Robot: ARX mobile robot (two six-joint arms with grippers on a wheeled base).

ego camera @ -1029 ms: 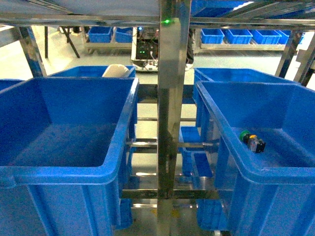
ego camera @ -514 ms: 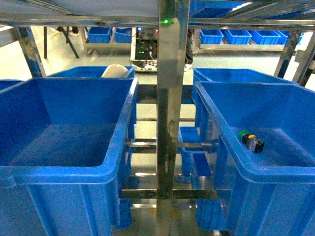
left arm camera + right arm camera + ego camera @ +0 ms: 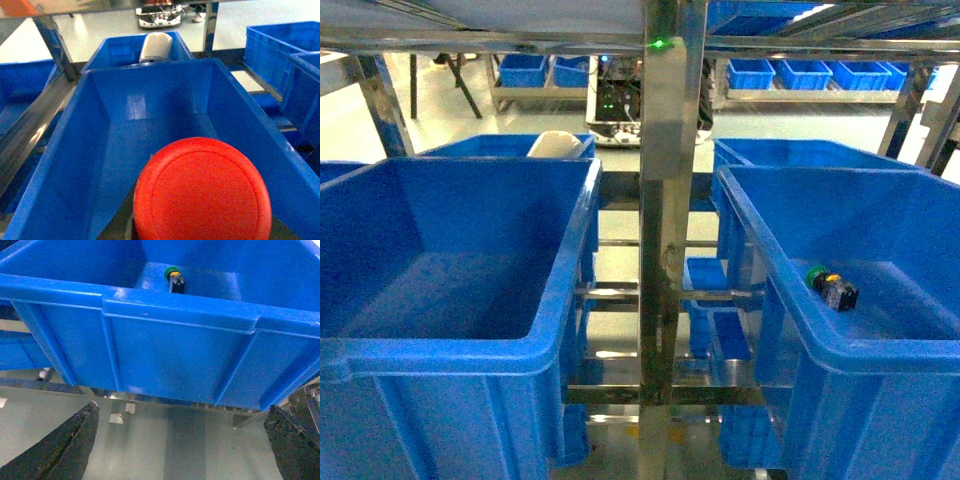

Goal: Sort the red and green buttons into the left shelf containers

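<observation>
In the left wrist view the red button (image 3: pixel 202 192) fills the lower middle, its round cap facing the camera. My left gripper (image 3: pixel 202 232) is shut on it, with the fingers mostly hidden behind the cap. It hangs over the near end of a left shelf container (image 3: pixel 150 102), a deep blue bin with nothing in it (image 3: pixel 565 290). The green button (image 3: pixel 832 288) lies on its side in the right-hand blue bin (image 3: pixel 760 260). My right gripper (image 3: pixel 180 440) is open and holds nothing, low in front of that bin's outer wall (image 3: pixel 170 355), below the green button (image 3: pixel 174 279). Neither gripper shows in the head view.
A steel shelf post (image 3: pixel 665 200) stands between the two bins. Behind the left bin is another blue bin (image 3: pixel 120 50) holding a white cylinder (image 3: pixel 156 46). More blue bins (image 3: pixel 280 45) stand to the right and on far racks (image 3: pixel 810 72). Grey floor (image 3: pixel 165 440) lies under the right gripper.
</observation>
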